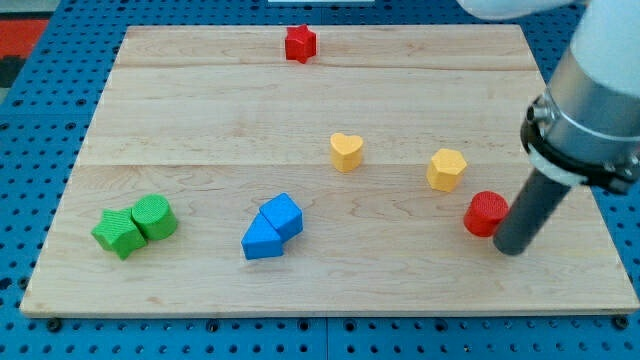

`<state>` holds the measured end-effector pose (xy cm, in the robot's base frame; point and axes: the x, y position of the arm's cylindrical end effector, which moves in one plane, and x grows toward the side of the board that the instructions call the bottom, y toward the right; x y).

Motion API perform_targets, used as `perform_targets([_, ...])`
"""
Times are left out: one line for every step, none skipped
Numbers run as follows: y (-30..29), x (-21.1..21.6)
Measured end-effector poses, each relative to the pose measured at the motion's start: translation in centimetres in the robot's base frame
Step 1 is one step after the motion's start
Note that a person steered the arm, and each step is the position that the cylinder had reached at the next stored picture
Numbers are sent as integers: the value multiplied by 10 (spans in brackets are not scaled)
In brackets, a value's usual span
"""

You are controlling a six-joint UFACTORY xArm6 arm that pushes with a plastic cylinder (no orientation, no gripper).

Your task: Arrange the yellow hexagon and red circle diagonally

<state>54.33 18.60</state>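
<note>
The yellow hexagon [446, 169] sits at the board's right of centre. The red circle [485, 213] lies just below and to the right of it, close but apart. My tip [509, 248] rests on the board right beside the red circle, at its lower right, touching or nearly touching it. The dark rod rises from there towards the view's upper right, where the arm's body fills the corner.
A yellow heart [346, 152] lies near the centre. Two blue blocks [271, 227] touch at lower centre. A green star [118, 233] and green cylinder [153, 216] touch at lower left. A red star [299, 43] sits at the top edge. The wooden board [200, 100] ends near my tip.
</note>
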Motion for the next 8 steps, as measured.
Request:
perform_targets([-2, -38])
perform_targets([-9, -76])
perform_targets([-12, -96])
perform_targets([-5, -69])
perform_targets([-39, -50])
perform_targets([-67, -85])
perform_targets([-67, -115])
perform_targets([-67, -133])
